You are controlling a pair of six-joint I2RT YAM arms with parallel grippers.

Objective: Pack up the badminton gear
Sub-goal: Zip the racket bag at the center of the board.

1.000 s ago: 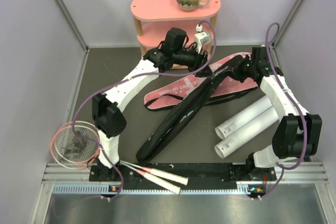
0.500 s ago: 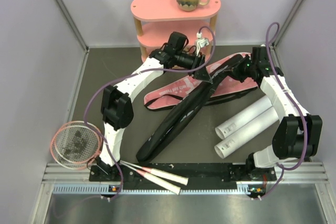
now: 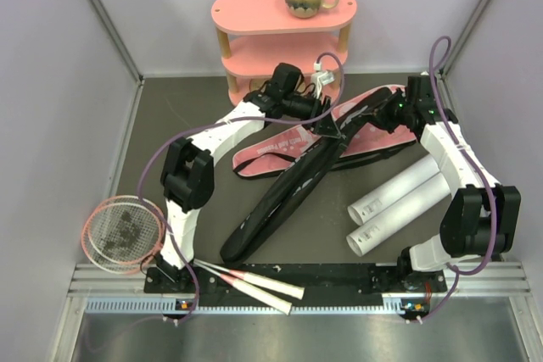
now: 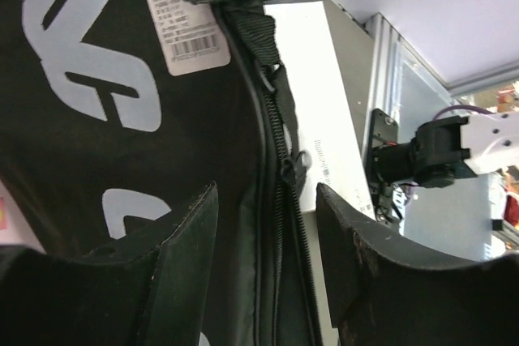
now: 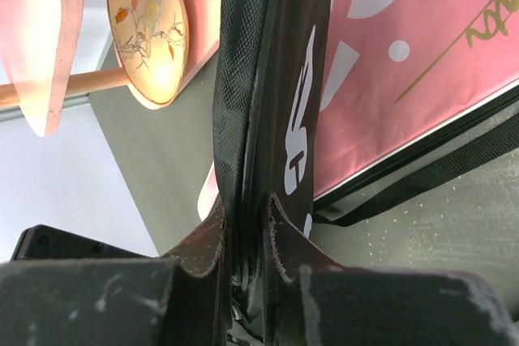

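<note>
Mid-frame, the left gripper (image 4: 266, 194) stands open astride the zip (image 4: 272, 119) of the black bag (image 3: 288, 184). Upper right, the right gripper (image 5: 247, 224) pinches that bag's edge.

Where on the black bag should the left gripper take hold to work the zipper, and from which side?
Grip the zipper pull, the small tab standing off the zipper track of the black bag. Come straight in as the open left gripper is aimed, one finger each side of the track. The right gripper pinches the bag's edge, likely steadying it.
</note>
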